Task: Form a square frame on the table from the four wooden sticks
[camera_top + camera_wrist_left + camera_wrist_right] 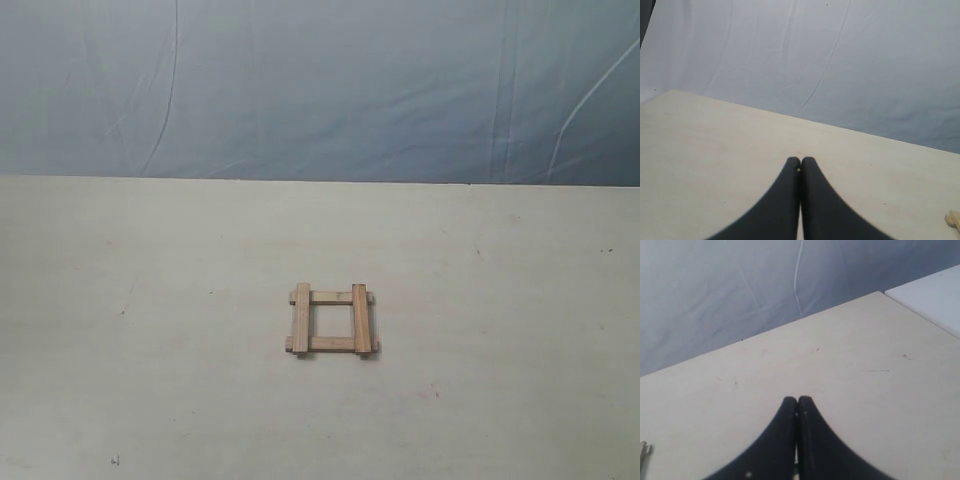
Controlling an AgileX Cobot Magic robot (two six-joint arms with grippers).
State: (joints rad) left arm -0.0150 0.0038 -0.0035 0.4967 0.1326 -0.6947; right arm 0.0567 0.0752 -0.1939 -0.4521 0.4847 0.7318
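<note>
Four light-brown wooden sticks lie joined as a small open square frame (332,320) near the middle of the pale table (150,330). Two sticks run away from the camera and rest over the ends of the two crosswise ones. Neither arm shows in the exterior view. My left gripper (801,160) is shut with nothing between its black fingers, held above bare table; one corner of the frame (954,220) peeks in at that view's edge. My right gripper (798,400) is shut and empty too, over bare table, with a stick end (645,452) just visible at the edge.
A wrinkled blue-grey cloth backdrop (320,85) hangs behind the table's far edge. In the right wrist view a white surface (935,295) adjoins the table's corner.
</note>
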